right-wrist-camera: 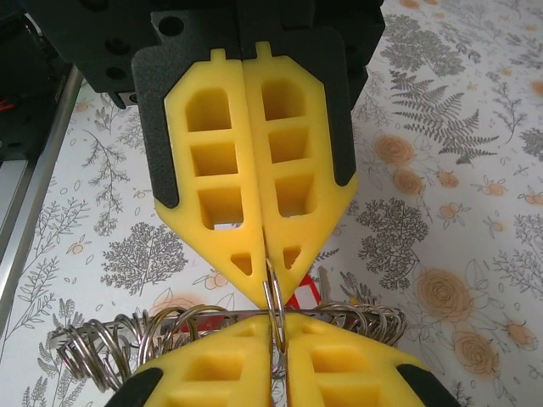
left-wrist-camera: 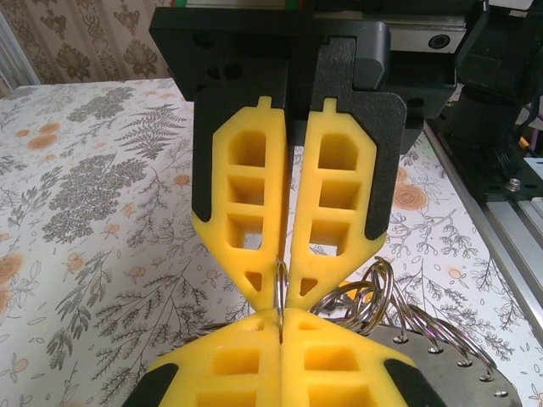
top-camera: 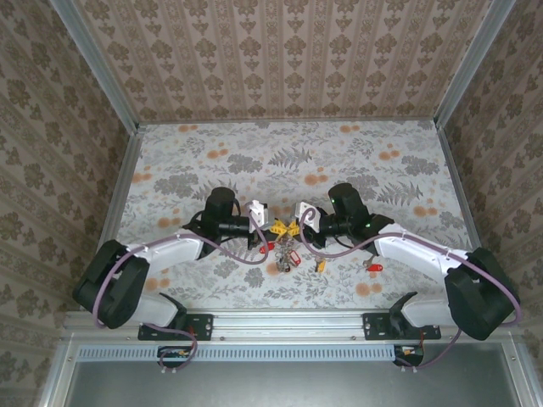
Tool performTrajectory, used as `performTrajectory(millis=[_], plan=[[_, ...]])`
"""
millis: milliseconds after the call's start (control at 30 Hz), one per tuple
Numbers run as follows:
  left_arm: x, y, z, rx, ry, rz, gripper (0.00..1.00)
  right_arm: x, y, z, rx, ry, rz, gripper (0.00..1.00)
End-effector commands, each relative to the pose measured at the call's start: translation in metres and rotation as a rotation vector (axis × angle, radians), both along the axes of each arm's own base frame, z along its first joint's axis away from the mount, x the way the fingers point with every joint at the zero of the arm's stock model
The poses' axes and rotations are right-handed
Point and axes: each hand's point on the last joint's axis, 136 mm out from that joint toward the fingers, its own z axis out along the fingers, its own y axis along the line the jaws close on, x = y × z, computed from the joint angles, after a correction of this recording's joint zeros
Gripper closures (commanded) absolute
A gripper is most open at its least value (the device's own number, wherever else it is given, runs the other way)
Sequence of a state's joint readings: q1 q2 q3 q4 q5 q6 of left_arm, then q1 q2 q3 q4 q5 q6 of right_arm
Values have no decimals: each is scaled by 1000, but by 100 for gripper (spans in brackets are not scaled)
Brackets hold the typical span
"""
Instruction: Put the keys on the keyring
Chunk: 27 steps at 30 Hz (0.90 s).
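Note:
My two grippers meet tip to tip over the middle of the table. Between them stands a thin wire ring (left-wrist-camera: 281,284), edge-on. My left gripper (left-wrist-camera: 280,317) is shut on its near part, and my right gripper (right-wrist-camera: 277,324) is still part open around the same ring (right-wrist-camera: 273,288) from the other side. Behind the fingers lies the flat grey keyring (left-wrist-camera: 441,377), with several wire loops (left-wrist-camera: 365,297) hanging from it. Red keys (top-camera: 285,254) dangle below the grippers in the top view. A yellow-orange key (top-camera: 321,264) and a red key (top-camera: 373,266) lie loose on the table to the right.
The flowered tabletop (top-camera: 280,161) stretches back to patterned walls on three sides. An aluminium rail (top-camera: 280,324) with both arm bases runs along the near edge. A purple cable (top-camera: 246,254) loops off each arm near the keys.

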<state>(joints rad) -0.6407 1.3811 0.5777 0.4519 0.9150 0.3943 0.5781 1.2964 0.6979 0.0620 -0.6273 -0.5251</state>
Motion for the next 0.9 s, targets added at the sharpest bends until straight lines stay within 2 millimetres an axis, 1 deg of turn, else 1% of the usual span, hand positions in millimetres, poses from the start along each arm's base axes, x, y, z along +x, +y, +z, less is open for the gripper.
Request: performTrajectory(millis=[0,100,200,233,367,400,600,867], plan=[[-2,-2,15,-26,-60,-24,100,4,1,15,26,-93,-4,88],[-3,-3,16,-27,-54,-27,100,4,2,16,30,-101,-3,92],[-3,-3,16,-27,-50,-24,100,3,1,15,27,-101,-4,99],[-2,-4,16,-27,-46,-24,100,2,1,15,29,-101,-1,100],[-4,-6,14,-25,-35,-34,89,-2,4,20,51,-94,22,100],[-4,-6,14,-24,-30,-38,88,-2,5,21,57,-90,26,100],[-4,-11,13,-19,-25,-51,87,-3,7,25,81,-79,34,100],[-5,-11,8,1,-24,-50,84,-4,10,31,124,-67,36,100]])
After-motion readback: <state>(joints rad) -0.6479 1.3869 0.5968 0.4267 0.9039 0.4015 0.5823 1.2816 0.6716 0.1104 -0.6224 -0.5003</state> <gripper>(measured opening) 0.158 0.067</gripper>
